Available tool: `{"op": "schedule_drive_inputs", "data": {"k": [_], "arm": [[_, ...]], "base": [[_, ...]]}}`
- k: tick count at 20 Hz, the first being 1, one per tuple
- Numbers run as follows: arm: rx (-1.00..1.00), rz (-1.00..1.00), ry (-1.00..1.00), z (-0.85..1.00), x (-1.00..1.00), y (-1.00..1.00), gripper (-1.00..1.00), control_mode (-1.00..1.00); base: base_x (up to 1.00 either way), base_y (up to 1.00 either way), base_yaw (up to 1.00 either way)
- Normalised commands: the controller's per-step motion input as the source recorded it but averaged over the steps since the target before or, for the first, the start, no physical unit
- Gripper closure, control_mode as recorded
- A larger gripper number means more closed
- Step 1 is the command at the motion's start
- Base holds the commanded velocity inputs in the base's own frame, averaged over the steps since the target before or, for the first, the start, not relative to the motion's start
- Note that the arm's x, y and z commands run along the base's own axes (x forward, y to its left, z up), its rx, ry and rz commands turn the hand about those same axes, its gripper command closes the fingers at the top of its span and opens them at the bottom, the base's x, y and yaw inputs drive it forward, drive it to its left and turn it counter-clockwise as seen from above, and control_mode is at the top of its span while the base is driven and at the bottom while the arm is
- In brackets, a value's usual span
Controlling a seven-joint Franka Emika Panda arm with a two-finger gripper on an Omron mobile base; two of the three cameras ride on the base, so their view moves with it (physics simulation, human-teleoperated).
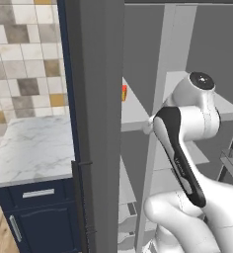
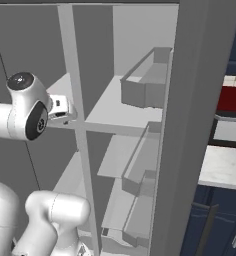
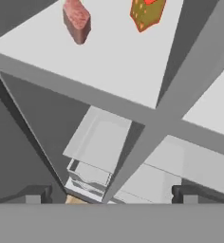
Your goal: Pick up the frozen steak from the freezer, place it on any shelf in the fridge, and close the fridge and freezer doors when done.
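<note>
In the hand view the gripper is spread wide with nothing between its two dark finger tips, which stand at the bottom of the view well apart from each other. It faces the front edge of a white freezer shelf. On that shelf, toward its far side, lies the frozen steak, a small pinkish-red slab, well apart from the gripper. Near it on the same shelf sits a yellow-brown block with red patches, not touching the steak. Below the shelf, white drawers are stacked in the freezer. A grey vertical divider separates this section from the fridge beside it. In the left base view the freezer door stands open, its edge toward the camera and a dark bar handle on it; a small red and yellow bit peeks past its edge at shelf height. The white arm reaches toward the divider. A marble worktop on navy cabinets lies left of the door. In the right base view the fridge door stands open too, with grey bins on its inner face, and the fridge's white shelf is bare at its front edge.
</note>
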Motion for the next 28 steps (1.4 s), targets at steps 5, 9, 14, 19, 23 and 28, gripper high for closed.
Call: {"op": "schedule_drive_inputs", "data": {"k": [5, 9, 14, 19, 23, 28], "arm": [[-0.07, 0.32, 0.00, 0.33, -0.07, 0.33, -1.00, -1.00], [-0.12, 0.27, 0.00, 0.10, -0.01, 0.62, -1.00, -1.00], [-0.04, 0.16, -0.02, -0.02, 0.03, 0.43, -1.00, -1.00], [0.00, 0.01, -0.01, 0.00, 0.46, 0.09, -1.00, -1.00], [0.00, 0.00, 0.00, 0.00, 0.61, 0.01, -1.00, -1.00], [0.00, 0.00, 0.00, -0.09, 0.61, 0.01, -1.00, -1.00]], "base": [[0.00, 0.00, 0.00], [0.00, 0.00, 0.00], [0.00, 0.00, 0.00], [0.00, 0.00, 0.00], [0.00, 0.00, 0.00], [0.00, 0.00, 0.00]]}}
